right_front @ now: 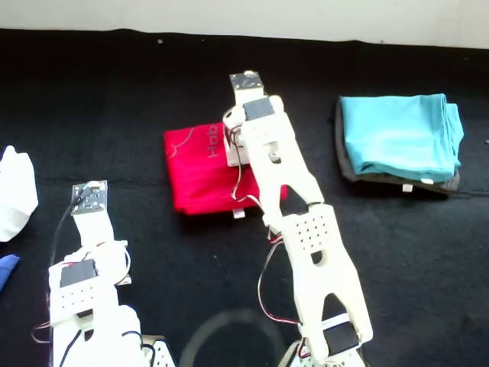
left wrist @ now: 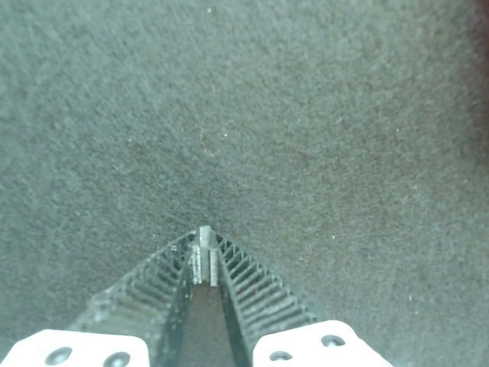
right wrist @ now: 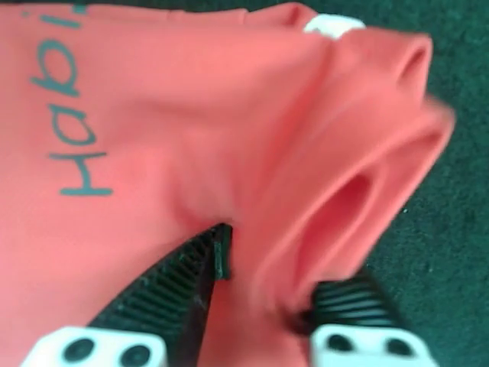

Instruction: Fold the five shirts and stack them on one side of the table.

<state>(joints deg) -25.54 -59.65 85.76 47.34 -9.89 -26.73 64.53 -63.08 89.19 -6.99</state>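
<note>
On the black felt-covered bench (right_front: 114,92), near its middle: a folded red fabric shirt with dark teal lettering (right_front: 200,172), lying flat, with a small white tag (right_front: 238,213) poking out at its near edge. Reached over from the near side by the white right arm (right_front: 306,229), wrist above the side of the shirt that faces the turquoise stack.

Seen from the right wrist: the right end effector (right wrist: 279,275) grasping the red shirt, its black ridged fingers (right wrist: 191,287) set either side of a bunched, raised fold of cloth. Just beside the farther finger, an open loop of the same cloth. Along the flat part next to the fold, the lettering.

Toward the far right of the bench, well apart from the red shirt: a folded turquoise fabric shirt (right_front: 401,136) stacked on a folded dark grey shirt (right_front: 345,164), with grey edges showing along the left and near sides.

At the left edge: a crumpled white garment (right_front: 15,191), not folded, and nearer the front a scrap of blue cloth (right_front: 4,269).

Near left: the white left arm (right_front: 80,283), apart from every shirt. Clenched: the left end effector (left wrist: 203,248), ridged fingertips (left wrist: 197,258) pressed together with nothing between them, over bare black felt. Contact with the felt not clear.
</note>
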